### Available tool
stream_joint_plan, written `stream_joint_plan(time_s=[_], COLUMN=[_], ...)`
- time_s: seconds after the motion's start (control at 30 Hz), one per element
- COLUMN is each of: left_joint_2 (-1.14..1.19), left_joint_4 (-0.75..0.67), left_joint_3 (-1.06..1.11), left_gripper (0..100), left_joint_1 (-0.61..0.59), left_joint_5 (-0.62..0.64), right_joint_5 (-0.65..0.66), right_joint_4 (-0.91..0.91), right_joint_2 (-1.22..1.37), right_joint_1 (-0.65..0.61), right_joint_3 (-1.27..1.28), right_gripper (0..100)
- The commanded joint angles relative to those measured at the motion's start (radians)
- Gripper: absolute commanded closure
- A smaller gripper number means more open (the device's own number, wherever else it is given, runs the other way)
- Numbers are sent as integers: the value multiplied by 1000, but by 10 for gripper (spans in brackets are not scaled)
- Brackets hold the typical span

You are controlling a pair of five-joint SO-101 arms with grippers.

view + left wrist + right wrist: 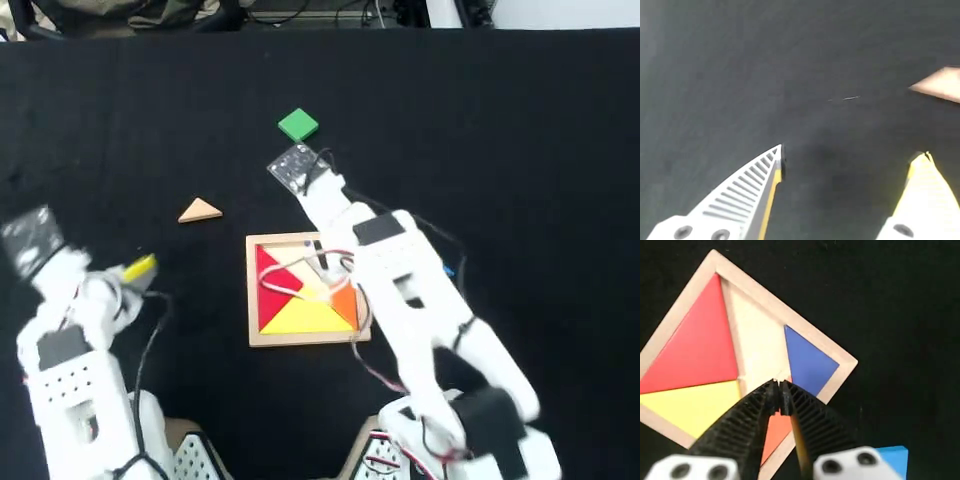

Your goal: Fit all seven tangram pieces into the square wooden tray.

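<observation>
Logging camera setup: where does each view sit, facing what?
High: fixed overhead, looking down on wooden tray and tan triangle; both arms show.
Left wrist: on left arm, facing black cloth; open left jaws show.
Right wrist: on right arm, facing down at tray; shut right jaws show.
Shared: tray, high and right wrist; tan triangle, high and left wrist.

1. We count one square wooden tray [252, 300].
2. We count four pieces in it: red triangle [695, 350], yellow triangle [695, 405], blue triangle [810, 362], orange parallelogram [777, 432].
3. We count three loose on the counter [500, 150]: green square [298, 125], tan triangle [200, 211], light blue piece [892, 456].
4. We count two tools: left tool [852, 152], right tool [778, 390].
</observation>
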Motion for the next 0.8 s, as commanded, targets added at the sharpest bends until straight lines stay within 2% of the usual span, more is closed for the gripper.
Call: stream_joint_plan(time_s=[0.0,0.13,0.23,0.4,0.6,0.77], left_joint_2=[55,213,368,657,953,1155], left_joint_4=[190,373,448,485,697,715], left_joint_3=[-309,-530,-673,-866,-1179,-1437], left_gripper=[618,618,619,619,619,619], left_joint_1=[288,509,562,555,487,410], left_joint_5=[-152,-443,-637,-933,-1257,-1321], right_joint_5=[-11,-12,-12,-11,18,34], right_joint_4=[-54,-149,-164,-193,-206,-206], right_joint_2=[-113,-120,-85,13,147,226], right_joint_1=[69,130,130,121,121,126], right_joint_3=[47,101,107,82,22,-27], right_gripper=[987,987,987,987,987,987])
